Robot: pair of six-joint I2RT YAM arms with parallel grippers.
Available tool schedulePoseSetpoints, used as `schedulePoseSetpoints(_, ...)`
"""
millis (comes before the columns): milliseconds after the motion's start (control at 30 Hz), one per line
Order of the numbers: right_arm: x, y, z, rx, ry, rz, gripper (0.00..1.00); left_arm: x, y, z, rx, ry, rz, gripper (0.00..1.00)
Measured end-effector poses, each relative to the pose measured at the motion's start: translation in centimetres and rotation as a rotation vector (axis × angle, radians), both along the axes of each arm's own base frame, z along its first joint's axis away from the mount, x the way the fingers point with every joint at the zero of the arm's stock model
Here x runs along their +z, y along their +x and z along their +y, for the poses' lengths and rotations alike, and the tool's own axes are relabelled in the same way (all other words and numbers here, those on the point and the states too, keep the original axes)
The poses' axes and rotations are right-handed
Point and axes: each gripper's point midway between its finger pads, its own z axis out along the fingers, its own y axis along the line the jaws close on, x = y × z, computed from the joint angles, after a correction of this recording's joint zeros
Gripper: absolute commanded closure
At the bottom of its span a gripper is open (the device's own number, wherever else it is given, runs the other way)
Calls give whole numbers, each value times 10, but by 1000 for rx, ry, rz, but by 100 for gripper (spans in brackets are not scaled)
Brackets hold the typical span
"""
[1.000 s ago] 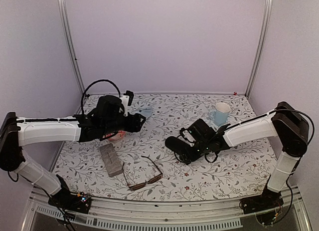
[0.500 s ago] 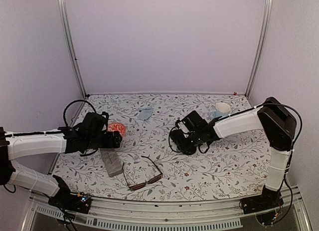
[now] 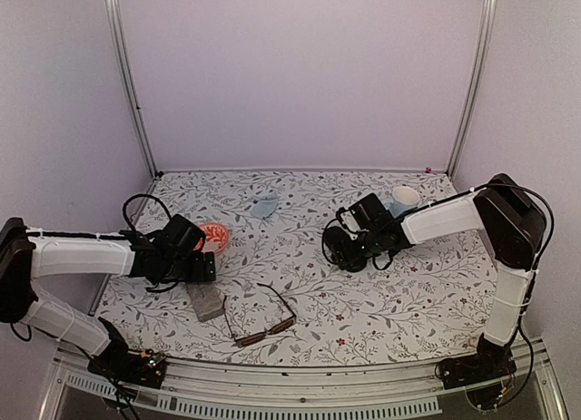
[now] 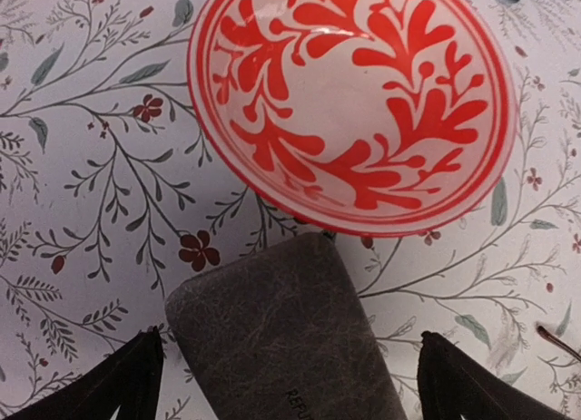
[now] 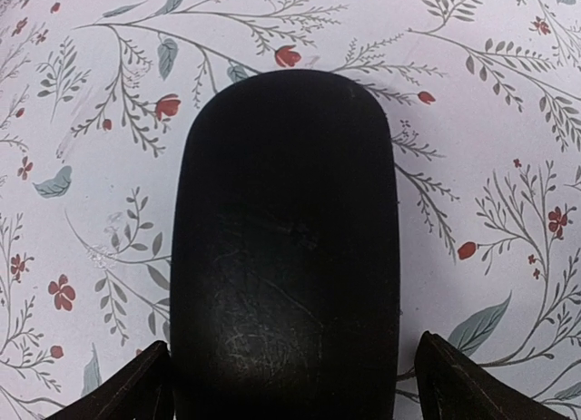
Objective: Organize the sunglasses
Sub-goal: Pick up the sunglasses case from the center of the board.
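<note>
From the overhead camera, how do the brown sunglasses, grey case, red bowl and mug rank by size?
1. brown sunglasses: clearly the widest spread.
2. grey case, red bowl and mug: each is partly covered by an arm. The parts that show look about alike, and the mug sits farther off, so I won't rank them.

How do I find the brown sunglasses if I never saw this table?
Look at the flowery table, along its near edge, a bit left of the middle. Right of the grey case lie the brown sunglasses, arms unfolded. They are the only thin, wiry thing there; the case beside them is a solid block.
</note>
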Motion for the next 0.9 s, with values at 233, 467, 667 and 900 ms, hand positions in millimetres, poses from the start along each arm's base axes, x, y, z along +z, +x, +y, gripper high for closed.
schedulePoseSetpoints(233,3,-9,6,32,59,7,7,-22,-10,-4,46,52,87,1)
schedulePoseSetpoints(467,4,-12,9,47,83,11,7,-32,-14,-10,68,49,120,13)
schedulePoseSetpoints(667,4,-13,10,50,93,15,7,-30,-21,-10,72,13,113,37)
schedulePoseSetpoints(900,12,-17,12,61,111,25,1,-11,-24,-5,48,0,71,60)
